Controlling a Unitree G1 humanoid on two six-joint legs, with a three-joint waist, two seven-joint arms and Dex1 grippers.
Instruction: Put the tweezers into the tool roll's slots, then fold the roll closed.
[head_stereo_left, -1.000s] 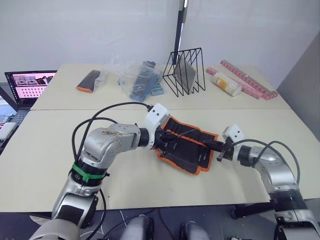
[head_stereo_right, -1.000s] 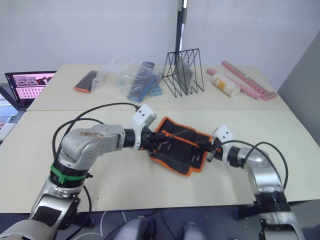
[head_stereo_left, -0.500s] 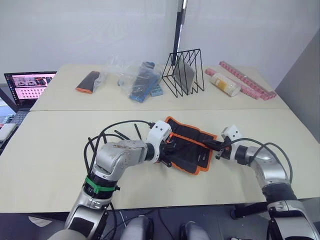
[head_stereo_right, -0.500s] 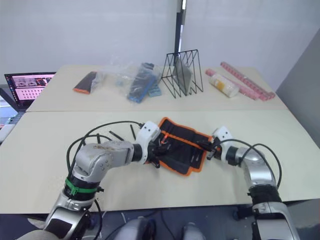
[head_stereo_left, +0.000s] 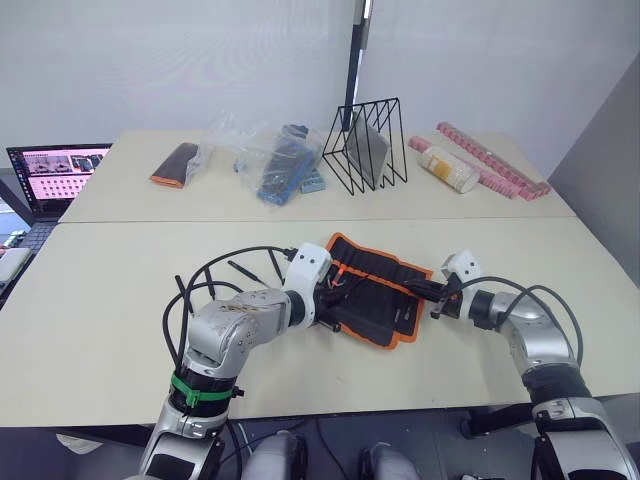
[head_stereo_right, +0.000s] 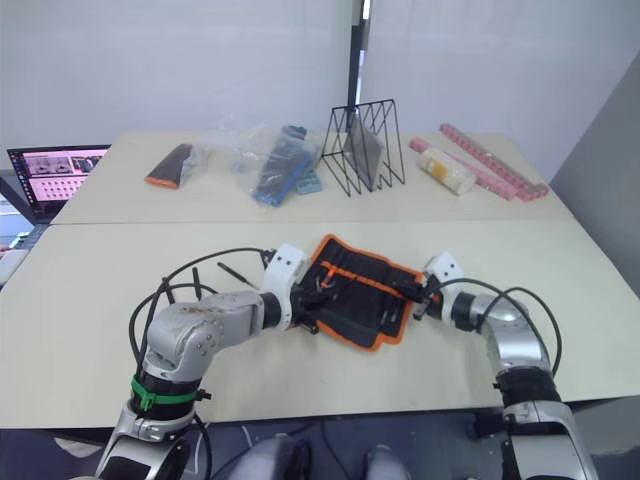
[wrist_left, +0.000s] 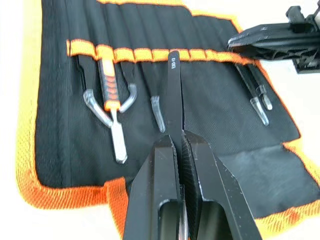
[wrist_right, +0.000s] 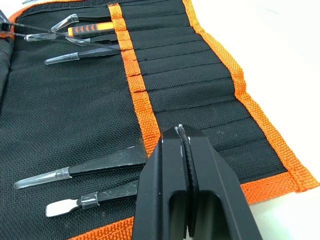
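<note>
— How do our arms sit right now?

— Both reach low over the table (head_stereo_left: 120, 300), bent inward at the elbows, so the two grippers face each other across the tool roll (head_stereo_left: 375, 300), which lies unfolded and flat between them. Our left gripper (wrist_left: 180, 140) is over the roll's near flap; our right gripper (wrist_right: 183, 131) is at the opposite end.

— And the jaws?

— On the left they are pressed together on one of the tweezers (wrist_left: 174, 95), a slim black one with pale lettering near its blunt end. It runs straight out from between the fingers (wrist_left: 159, 180), and its far end touches the orange slot band (wrist_left: 150, 53). On the right the jaws are pinched fully together with their tips resting on the roll's fabric, just beside that band; we cannot tell whether they pinch any cloth.

— What do the materials look like?

— The roll is coarse black woven cloth with orange woven binding around the edge and narrow stitched slots in a row. Other tools are already tucked in: an orange-handled tool (wrist_left: 110, 90) with a flat metal tip, a thin black tweezer (wrist_left: 150, 95) with a clear cap beside the held one, and two more clear-capped points (wrist_left: 260, 102) near the right gripper. Our fingers are glossy black plastic with ribbed inner faces.
</note>
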